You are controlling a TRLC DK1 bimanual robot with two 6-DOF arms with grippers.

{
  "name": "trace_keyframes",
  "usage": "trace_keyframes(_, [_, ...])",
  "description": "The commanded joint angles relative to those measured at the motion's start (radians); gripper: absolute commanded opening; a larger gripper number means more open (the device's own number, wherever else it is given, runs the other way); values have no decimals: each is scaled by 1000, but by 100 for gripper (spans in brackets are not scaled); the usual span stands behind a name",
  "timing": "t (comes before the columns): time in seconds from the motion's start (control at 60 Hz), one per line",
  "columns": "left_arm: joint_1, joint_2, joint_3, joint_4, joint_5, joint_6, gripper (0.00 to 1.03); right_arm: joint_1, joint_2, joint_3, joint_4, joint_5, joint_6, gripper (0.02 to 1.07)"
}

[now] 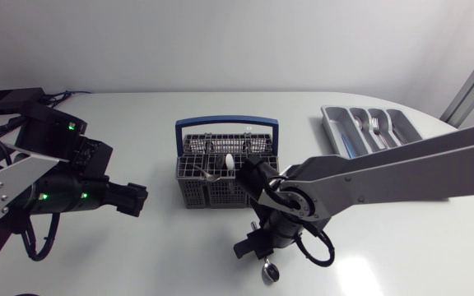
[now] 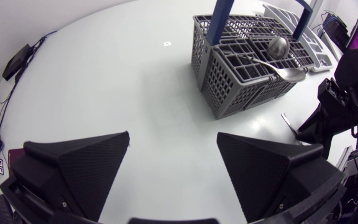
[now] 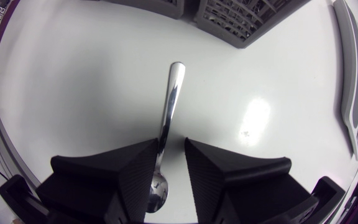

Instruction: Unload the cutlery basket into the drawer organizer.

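The grey cutlery basket [image 1: 189, 185] with a blue handle stands mid-table and holds spoons [image 2: 288, 73]. The basket [image 2: 229, 87] lies well ahead of my open, empty left gripper [image 2: 173, 168], which hovers left of it [image 1: 134, 200]. My right gripper [image 1: 259, 240] is in front of the basket, low over the table. Its fingers [image 3: 123, 171] are shut on a steel spoon [image 3: 166, 118], one on each side; the handle points ahead toward the basket [image 3: 241, 15] and the bowl sits back between the fingers. The grey drawer organizer [image 1: 336, 131] sits at the far right.
Forks [image 1: 375, 127] lie in one organizer compartment. The organizer's rim [image 3: 353, 81] shows beside my right gripper. My right arm [image 2: 340, 93] stands past the basket in the left wrist view. A black box with cables [image 1: 11, 99] is at the far left corner.
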Motion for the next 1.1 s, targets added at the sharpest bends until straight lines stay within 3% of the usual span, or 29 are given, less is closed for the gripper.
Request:
trace_keyframes(0.0, [-9,13,-22,0,3,-19,99,18,13,-64,-42,-6,25,38])
trace_keyframes(0.267, [-15,15,-23,2,3,-21,99,42,-25,-103,-44,-28,22,38])
trace_keyframes(0.517, [-18,13,-23,2,3,-21,99,65,19,-98,5,-29,22,26])
trace_keyframes(0.733, [-21,13,-26,2,3,-21,99,59,11,-112,45,-43,7,8])
trace_keyframes(1.083, [-24,13,-26,2,2,-22,99,73,-101,-112,-25,6,5,8])
